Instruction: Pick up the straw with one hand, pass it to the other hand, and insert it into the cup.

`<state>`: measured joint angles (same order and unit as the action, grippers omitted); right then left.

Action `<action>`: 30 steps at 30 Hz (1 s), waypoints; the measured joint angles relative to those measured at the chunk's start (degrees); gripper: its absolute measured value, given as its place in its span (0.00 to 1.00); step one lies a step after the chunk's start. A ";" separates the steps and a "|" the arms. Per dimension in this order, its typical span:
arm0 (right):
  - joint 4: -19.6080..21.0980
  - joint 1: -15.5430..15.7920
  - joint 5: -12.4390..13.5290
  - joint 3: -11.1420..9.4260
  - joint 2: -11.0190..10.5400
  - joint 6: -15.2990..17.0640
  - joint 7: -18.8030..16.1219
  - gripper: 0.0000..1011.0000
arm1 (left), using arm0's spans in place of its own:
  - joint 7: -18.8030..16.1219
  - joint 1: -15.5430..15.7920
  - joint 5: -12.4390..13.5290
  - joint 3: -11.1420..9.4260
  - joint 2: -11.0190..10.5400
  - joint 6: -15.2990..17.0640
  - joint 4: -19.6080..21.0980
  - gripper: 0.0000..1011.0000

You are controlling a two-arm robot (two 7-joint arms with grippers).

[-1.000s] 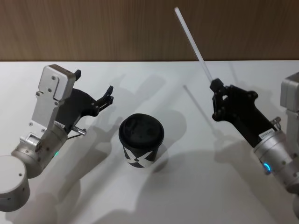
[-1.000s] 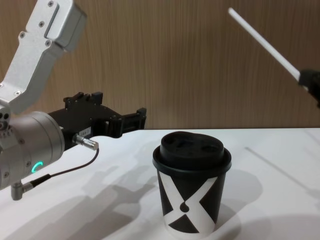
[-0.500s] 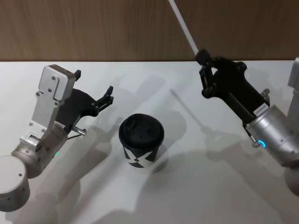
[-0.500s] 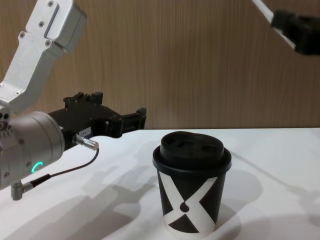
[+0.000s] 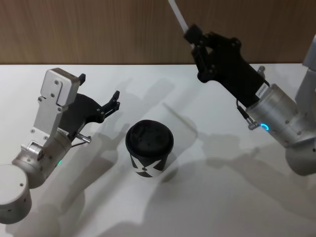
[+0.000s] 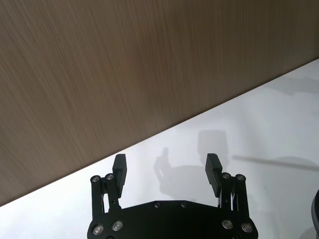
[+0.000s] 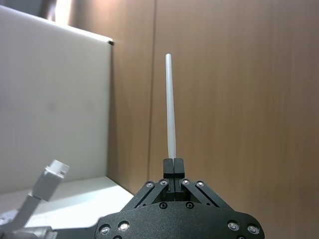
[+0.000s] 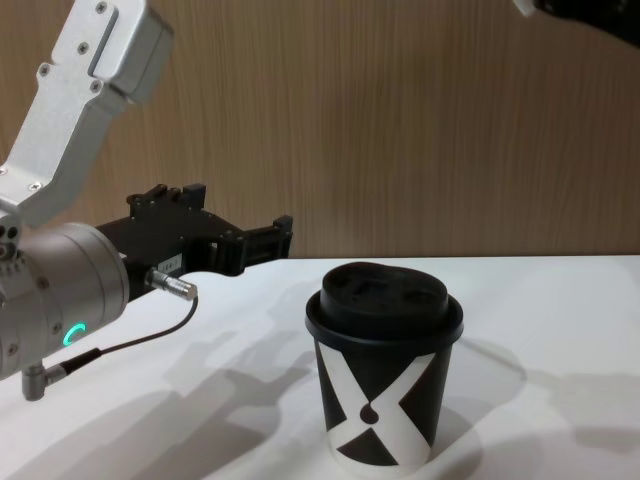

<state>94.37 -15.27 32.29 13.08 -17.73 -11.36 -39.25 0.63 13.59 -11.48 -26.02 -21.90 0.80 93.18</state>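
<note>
The cup (image 5: 148, 150), black with a white X and a black domed lid, stands upright mid-table; in the chest view the cup (image 8: 383, 375) fills the lower centre. My right gripper (image 5: 191, 33) is raised behind and to the right of the cup, shut on the white straw (image 5: 177, 14), which points up and away. In the right wrist view the straw (image 7: 171, 114) rises straight out of the shut right gripper (image 7: 173, 163). My left gripper (image 5: 115, 101) hovers open left of the cup, nothing between its fingers (image 6: 120, 167); in the chest view the left gripper (image 8: 280, 236) reaches in from the left.
A wooden wall (image 5: 98, 29) runs along the far edge of the white table (image 5: 207, 197). A thin cable (image 8: 130, 340) loops under my left wrist. In the right wrist view a white panel (image 7: 55, 99) stands beside the wall.
My right arm has risen and swung left toward the cup with the straw in it, and its gripper has partly left the top of the chest view. The left arm and cup have not moved.
</note>
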 joint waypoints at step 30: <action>-10.67 -12.10 7.77 5.38 2.84 -0.11 -12.46 0.00 | 7.01 -1.36 -7.67 3.52 -0.80 -2.40 4.32 0.99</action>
<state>83.70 -27.36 40.06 18.46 -14.88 -11.47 -51.71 7.64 12.23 -19.14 -22.51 -22.70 -1.61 97.50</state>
